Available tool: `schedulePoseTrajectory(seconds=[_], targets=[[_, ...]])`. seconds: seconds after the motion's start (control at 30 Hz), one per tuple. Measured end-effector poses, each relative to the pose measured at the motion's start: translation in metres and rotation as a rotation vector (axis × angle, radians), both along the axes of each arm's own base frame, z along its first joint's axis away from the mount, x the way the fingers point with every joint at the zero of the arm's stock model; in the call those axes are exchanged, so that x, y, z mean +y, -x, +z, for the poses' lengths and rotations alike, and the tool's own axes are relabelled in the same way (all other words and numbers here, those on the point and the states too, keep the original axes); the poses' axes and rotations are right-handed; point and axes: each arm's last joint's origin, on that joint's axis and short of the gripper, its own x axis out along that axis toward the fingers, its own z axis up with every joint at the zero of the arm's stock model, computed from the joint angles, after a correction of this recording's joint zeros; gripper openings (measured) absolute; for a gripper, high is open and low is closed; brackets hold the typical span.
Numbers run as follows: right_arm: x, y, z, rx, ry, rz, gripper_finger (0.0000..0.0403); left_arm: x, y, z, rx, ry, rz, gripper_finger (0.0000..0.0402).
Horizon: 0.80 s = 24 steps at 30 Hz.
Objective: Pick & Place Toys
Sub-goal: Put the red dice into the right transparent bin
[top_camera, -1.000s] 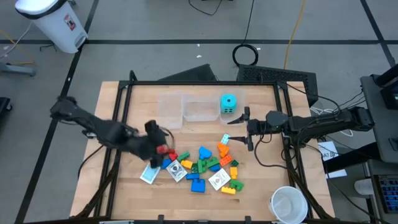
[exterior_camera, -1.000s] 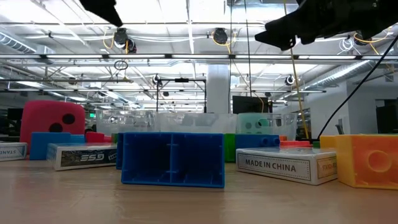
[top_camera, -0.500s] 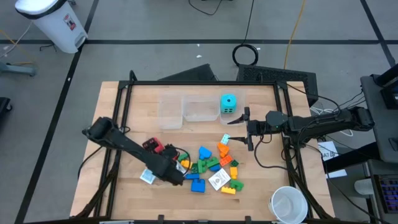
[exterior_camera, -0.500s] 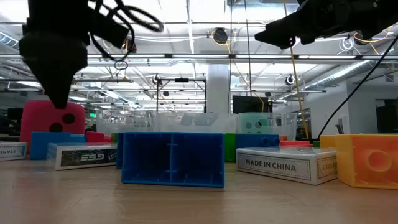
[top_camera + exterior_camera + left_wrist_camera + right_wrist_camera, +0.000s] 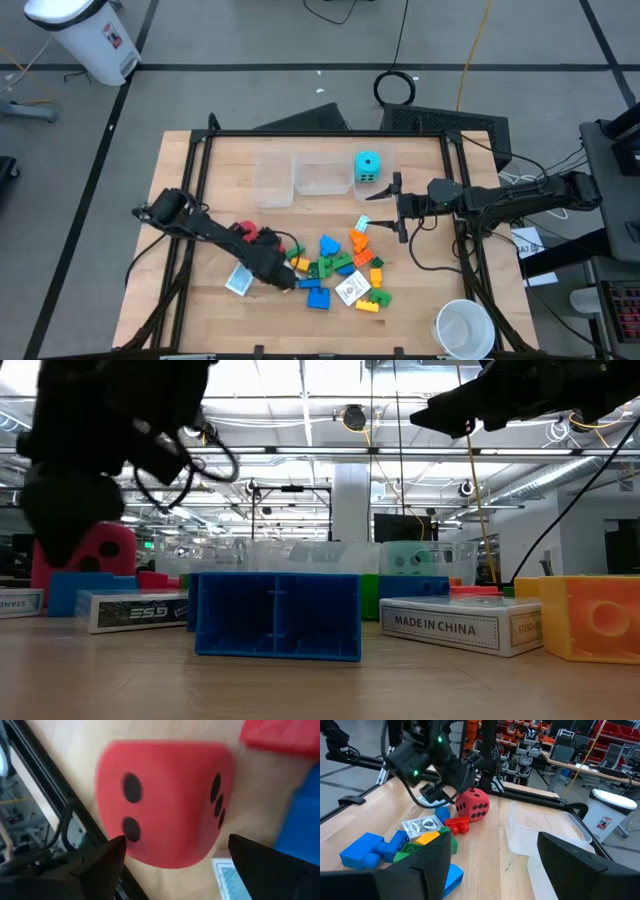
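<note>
Toys lie heaped on the table (image 5: 200, 170): the red die (image 5: 165, 802) sits right ahead of the left gripper (image 5: 175, 870), just past its two fingers (image 5: 95, 865), which stand wide with nothing between them. Rounded corners and a matte skin suggest a light, soft foam cube that would squash a little; taking it across two opposite flat faces looks safest, since the rounded edges could roll out of a pinch. Beside it lie a red brick (image 5: 457, 826), a card (image 5: 240, 282) and the mixed bricks (image 5: 340, 265), hard plastic and probably slippery. The cyan die (image 5: 367, 166) stands apart, in one of the clear bins (image 5: 300, 178). The right gripper (image 5: 396, 204) hangs beyond the pile, its fingers (image 5: 580, 865) spread and empty. Only the left wrist view shows the die centred in the gap; the high view hides most of it under the arm, while the right wrist view shows it resting on the table beside the brick.
</note>
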Motion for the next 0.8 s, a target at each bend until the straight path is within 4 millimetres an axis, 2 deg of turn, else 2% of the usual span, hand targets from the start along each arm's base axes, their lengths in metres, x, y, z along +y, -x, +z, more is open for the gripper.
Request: schedulePoseTrajectory(seconds=[0.1,0.3,0.6,0.7,0.8], targets=[[0.0,0.0,0.0,0.0,0.0,-0.001,0.0263,0.001,0.004,-0.01,0.003,0.024,0.014,0.0316],[0.0,0.0,0.001,-0.008,-0.008,-0.002,0.0263,0.002,0.008,-0.016,0.004,0.026,0.015,0.0196],[0.0,0.0,0.001,-0.01,-0.026,-0.004,0.0263,0.003,0.007,-0.013,0.024,-0.007,0.004,0.0192],[0.0,0.0,0.001,-0.008,-0.026,-0.004,0.0263,0.002,0.004,0.002,-0.027,-0.034,-0.015,0.0192],[0.0,0.0,0.0,0.002,-0.026,-0.005,0.0263,0.003,0.006,0.03,-0.137,-0.024,-0.025,0.0189]])
